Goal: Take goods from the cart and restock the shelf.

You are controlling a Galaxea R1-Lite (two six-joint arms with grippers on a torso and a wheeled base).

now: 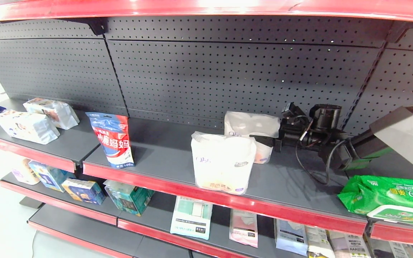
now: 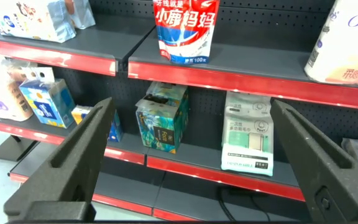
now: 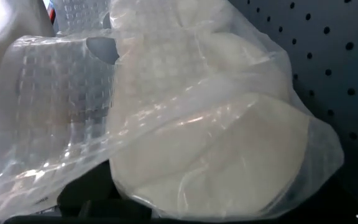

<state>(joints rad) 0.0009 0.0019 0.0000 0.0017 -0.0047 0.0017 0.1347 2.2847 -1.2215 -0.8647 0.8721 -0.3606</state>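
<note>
Head view shows the right gripper (image 1: 265, 141) up against the rear paper-roll pack (image 1: 249, 123) on the shelf (image 1: 163, 150) (behind a second pack (image 1: 222, 161)); I cannot tell whether it has hold of it. The left gripper (image 2: 190, 104) gapes wide and holds nothing.

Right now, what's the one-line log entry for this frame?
right gripper: at rear toilet-roll pack on shelf, behind front toilet-roll pack | left gripper: open, empty, facing lower shelf
</note>
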